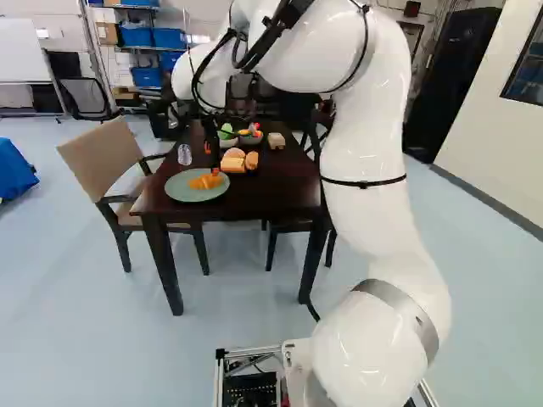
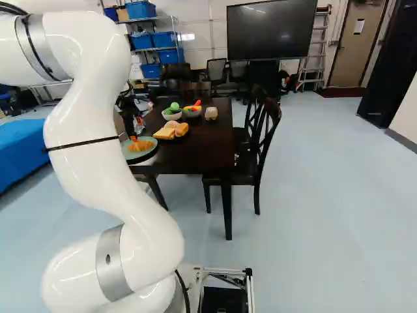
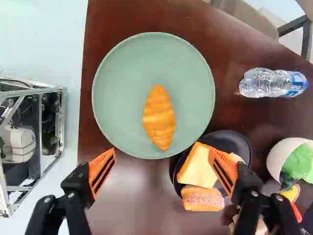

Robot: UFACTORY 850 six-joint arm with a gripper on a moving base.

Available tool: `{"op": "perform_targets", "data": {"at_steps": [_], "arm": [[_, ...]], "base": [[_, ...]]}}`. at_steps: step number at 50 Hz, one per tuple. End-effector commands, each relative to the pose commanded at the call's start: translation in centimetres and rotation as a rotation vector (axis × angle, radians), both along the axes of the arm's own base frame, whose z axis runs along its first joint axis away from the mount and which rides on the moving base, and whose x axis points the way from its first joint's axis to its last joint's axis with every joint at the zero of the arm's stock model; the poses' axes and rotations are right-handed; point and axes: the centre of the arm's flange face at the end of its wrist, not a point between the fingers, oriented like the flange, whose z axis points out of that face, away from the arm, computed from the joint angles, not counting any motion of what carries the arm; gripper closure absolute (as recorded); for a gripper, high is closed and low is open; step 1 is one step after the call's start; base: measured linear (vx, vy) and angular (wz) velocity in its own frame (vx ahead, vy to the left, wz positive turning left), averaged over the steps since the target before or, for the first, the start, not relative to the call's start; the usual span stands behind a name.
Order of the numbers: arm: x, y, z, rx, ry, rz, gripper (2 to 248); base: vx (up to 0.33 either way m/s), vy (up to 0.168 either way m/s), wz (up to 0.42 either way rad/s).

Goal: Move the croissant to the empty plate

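The croissant (image 3: 159, 117) lies on the green plate (image 3: 113, 78), ahead of my gripper (image 3: 163, 169) in the wrist view. The gripper's fingers are wide open, nothing gripped between them. In the left base view the gripper (image 1: 214, 161) hangs over the plate (image 1: 181, 193), some way above the croissant (image 1: 206, 181). The right base view shows the croissant (image 2: 140, 145) on that same plate, partly behind my arm. A black plate (image 3: 240, 142) beside it holds bread pieces (image 3: 196, 166), partly covered by one finger.
A water bottle (image 3: 266, 83) lies on the dark table (image 3: 122, 196), beyond the black plate. Two bowls with toy vegetables (image 2: 171, 115) and a small pale block (image 2: 211, 113) are farther back. Chairs (image 1: 110, 157) flank the table.
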Motion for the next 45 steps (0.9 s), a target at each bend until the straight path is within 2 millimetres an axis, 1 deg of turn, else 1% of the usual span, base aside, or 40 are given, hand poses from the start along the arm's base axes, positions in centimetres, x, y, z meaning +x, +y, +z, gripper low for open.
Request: {"op": "perform_targets", "data": {"at_steps": [45], "arm": [[-1.9,-9.6,6.5,0.031,-0.073,-0.131,3]], "base": [[0.0,0.0,0.0]]}}
